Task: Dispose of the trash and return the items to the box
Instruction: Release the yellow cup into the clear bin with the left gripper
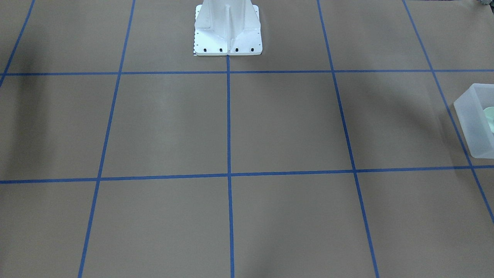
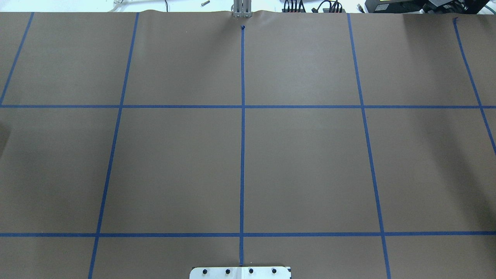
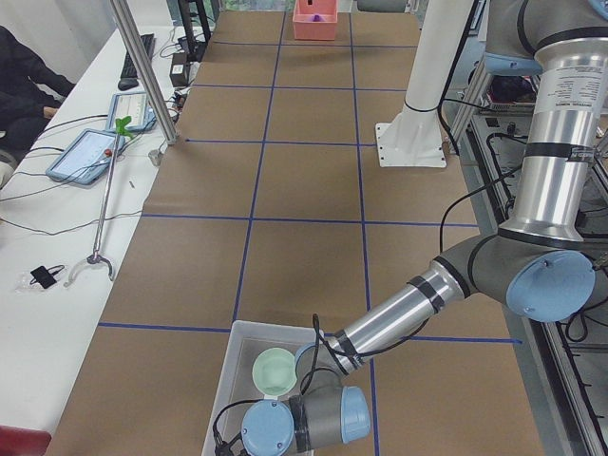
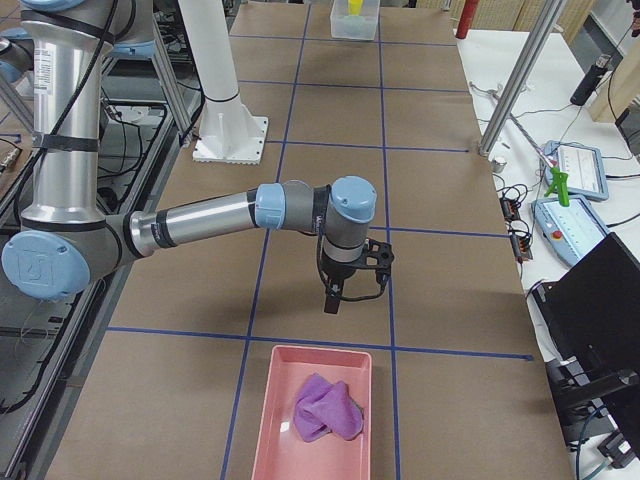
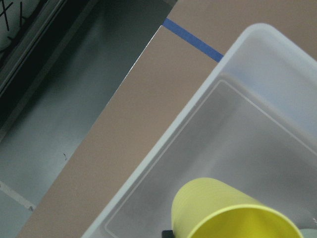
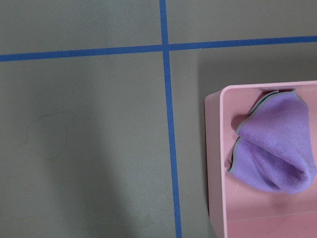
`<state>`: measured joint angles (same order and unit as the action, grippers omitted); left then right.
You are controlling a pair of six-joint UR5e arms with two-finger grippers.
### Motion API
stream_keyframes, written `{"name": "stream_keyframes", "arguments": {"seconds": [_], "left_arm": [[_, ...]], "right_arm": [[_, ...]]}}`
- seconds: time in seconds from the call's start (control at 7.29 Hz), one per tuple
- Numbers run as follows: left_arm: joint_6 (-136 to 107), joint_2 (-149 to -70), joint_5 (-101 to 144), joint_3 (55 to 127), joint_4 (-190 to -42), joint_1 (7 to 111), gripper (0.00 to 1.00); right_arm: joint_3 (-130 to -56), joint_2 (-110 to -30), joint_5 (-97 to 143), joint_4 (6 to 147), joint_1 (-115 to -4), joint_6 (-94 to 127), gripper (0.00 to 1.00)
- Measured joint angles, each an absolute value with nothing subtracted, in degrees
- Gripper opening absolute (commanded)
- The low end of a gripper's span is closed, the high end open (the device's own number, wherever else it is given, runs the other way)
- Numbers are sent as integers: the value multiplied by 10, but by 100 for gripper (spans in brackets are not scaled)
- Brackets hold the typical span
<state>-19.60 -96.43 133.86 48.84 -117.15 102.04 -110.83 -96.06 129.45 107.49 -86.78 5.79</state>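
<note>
The box [image 1: 469,116], a frosted-white bin, sits at the table's end on my left, and it also shows in the exterior left view [image 3: 228,380]. The mint-green bowl [image 3: 275,370] lies inside it; its edge shows in the front-facing view [image 1: 490,117]. My left gripper [image 5: 173,234] reaches into the box. Only a dark fingertip shows, pressed against the wall of a yellow cup [image 5: 223,210] held over the box floor. My right gripper [image 4: 345,295] hangs above the table just short of a pink tray; it is open.
The pink tray [image 4: 275,420] holds a crumpled purple cloth [image 4: 325,408], which also shows in the right wrist view [image 6: 275,148]. The white robot pedestal [image 1: 227,31] stands mid-table. Operators' desks with tablets and cables run along the far side.
</note>
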Motion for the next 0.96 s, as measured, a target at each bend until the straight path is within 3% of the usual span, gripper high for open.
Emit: {"name": "stream_keyframes", "arguments": {"seconds": [0.41, 0.96], "left_arm": [[-194, -951, 1339, 513, -1190, 1020, 99], [-190, -934, 1338, 714, -1122, 1022, 99]], "right_arm": [[-1109, -958, 1295, 1075, -868, 62, 100], [-1109, -948, 1294, 1074, -868, 62, 100]]}}
